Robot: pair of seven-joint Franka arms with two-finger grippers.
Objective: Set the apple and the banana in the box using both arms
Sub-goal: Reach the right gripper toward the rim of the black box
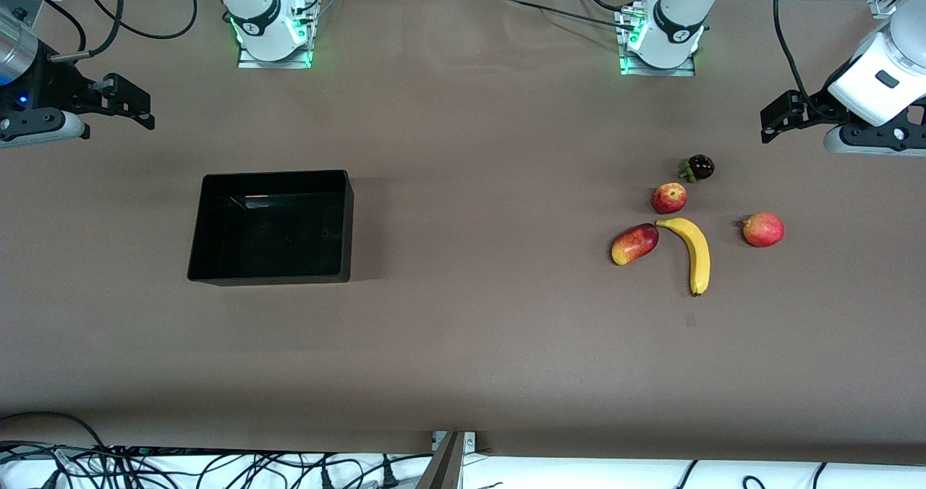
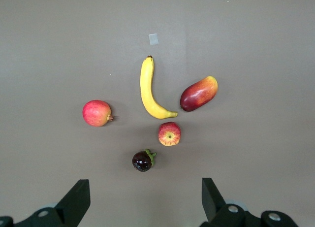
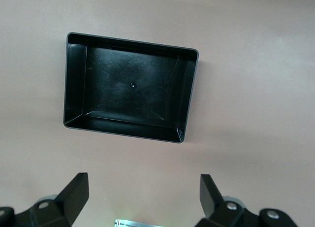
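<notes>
The small red apple [image 1: 669,198] lies on the brown table toward the left arm's end, close to the tip of the yellow banana [image 1: 694,252], which lies nearer the front camera. Both show in the left wrist view, the apple [image 2: 169,134] and the banana [image 2: 147,89]. The black box [image 1: 271,281] sits empty toward the right arm's end and shows in the right wrist view [image 3: 128,131]. My left gripper [image 1: 778,116] is open and empty, up over the table near the fruits. My right gripper [image 1: 134,105] is open and empty, up over the table near the box.
A red-and-yellow mango-like fruit [image 1: 635,244] lies beside the banana. A pinkish-red round fruit with a nub [image 1: 763,229] lies toward the left arm's end. A dark purple fruit with a green cap [image 1: 700,167] lies beside the apple, farther from the camera. Cables run along the table's front edge.
</notes>
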